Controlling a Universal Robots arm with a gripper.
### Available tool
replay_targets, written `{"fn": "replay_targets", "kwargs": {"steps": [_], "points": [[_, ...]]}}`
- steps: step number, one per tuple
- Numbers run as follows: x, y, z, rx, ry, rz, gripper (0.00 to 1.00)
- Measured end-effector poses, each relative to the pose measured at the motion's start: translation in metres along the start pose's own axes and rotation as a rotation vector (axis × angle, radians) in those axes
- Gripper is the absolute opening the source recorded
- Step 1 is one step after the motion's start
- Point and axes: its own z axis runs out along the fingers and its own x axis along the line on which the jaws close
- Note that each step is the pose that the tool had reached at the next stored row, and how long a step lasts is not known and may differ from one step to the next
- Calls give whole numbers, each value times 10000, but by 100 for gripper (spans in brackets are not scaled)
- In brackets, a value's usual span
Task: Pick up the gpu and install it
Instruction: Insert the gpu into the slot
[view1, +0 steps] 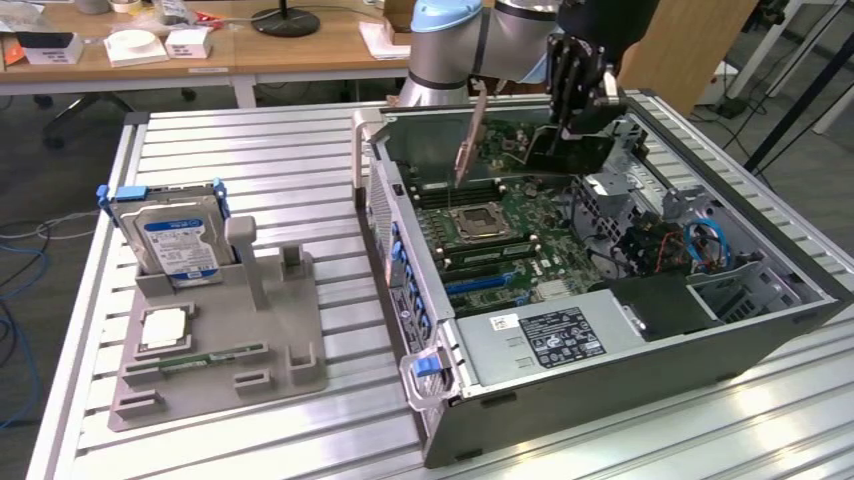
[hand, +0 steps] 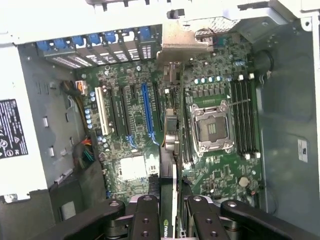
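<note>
Over the motherboard (hand: 125, 110) | gpu (hand: 170, 131) held edge-on between jaws

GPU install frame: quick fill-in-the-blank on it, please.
1. The pincer is shut on the ____.
2. The gpu hangs over the green ____ inside the open case.
3. The hard drive stands upright in the gray holder, ____ the case.
Missing words: gpu; motherboard; outside.
</note>
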Motion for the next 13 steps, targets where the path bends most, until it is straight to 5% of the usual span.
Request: {"fn": "replay_targets", "kwargs": {"steps": [3, 6, 13], "points": [[-7, 3, 33, 81, -27, -269, 26], [-7, 3, 45, 341, -80, -511, 26], [1, 33, 161, 359, -112, -946, 26]]}}
